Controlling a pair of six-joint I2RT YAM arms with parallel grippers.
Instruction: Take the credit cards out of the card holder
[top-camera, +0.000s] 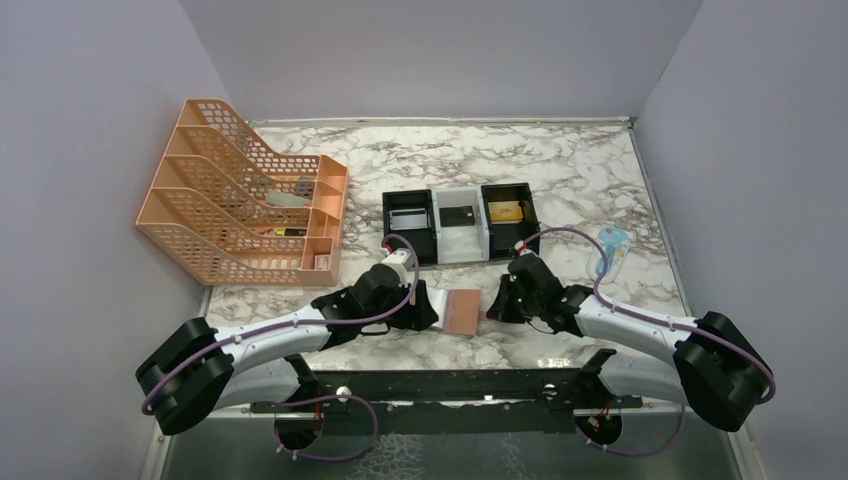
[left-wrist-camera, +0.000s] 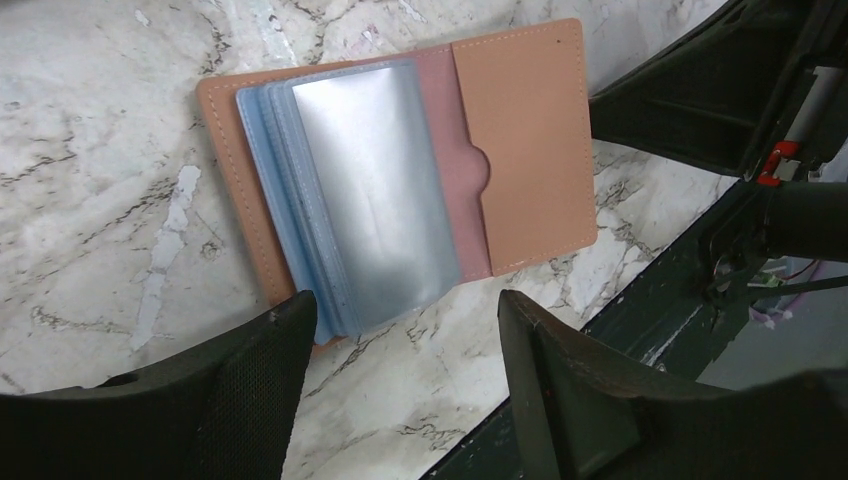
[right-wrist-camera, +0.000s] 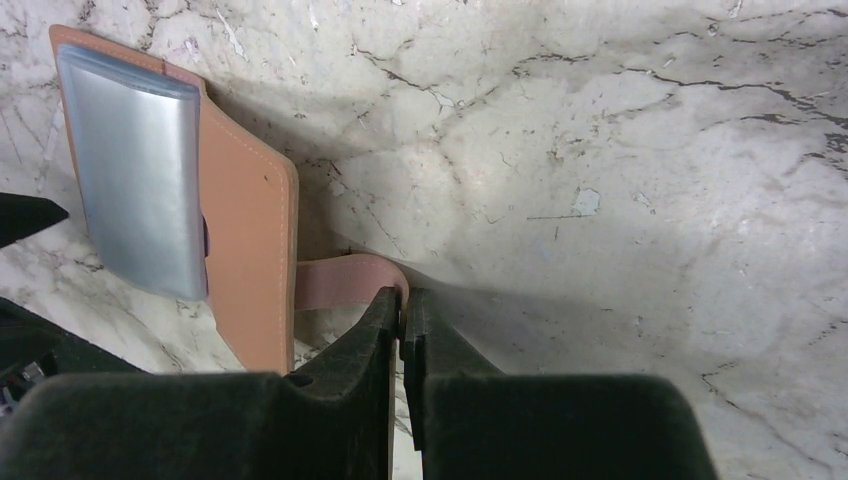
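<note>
Down at the near edge of the table (top-camera: 560, 170), between my two arms, the card holder (left-wrist-camera: 525, 150) is lying flat and wide open, inside up. My right tool (right-wrist-camera: 403, 300) is pinched tight on its pink strap (right-wrist-camera: 350, 280). My left tool (left-wrist-camera: 405, 300) is spread wide with nothing in it, hanging just off the near edge of the blue plastic sleeves (left-wrist-camera: 375, 200). So where am I at? Looks like a good chunk is done. The tray (top-camera: 482, 232) behind already has a black card (top-camera: 460, 215) in the middle bin, a yellowish card (top-camera: 506, 211) on the right and what looks like a greyish card (top-camera: 405, 216) on the left. What's left is the fuzzy part: the front sleeve looks silvery, and honestly I can't tell if that's a card or just empty plastic. No card edge shows in the leather pocket's thumb notch either. My guess is I'm near the end, just checking sleeves.
</note>
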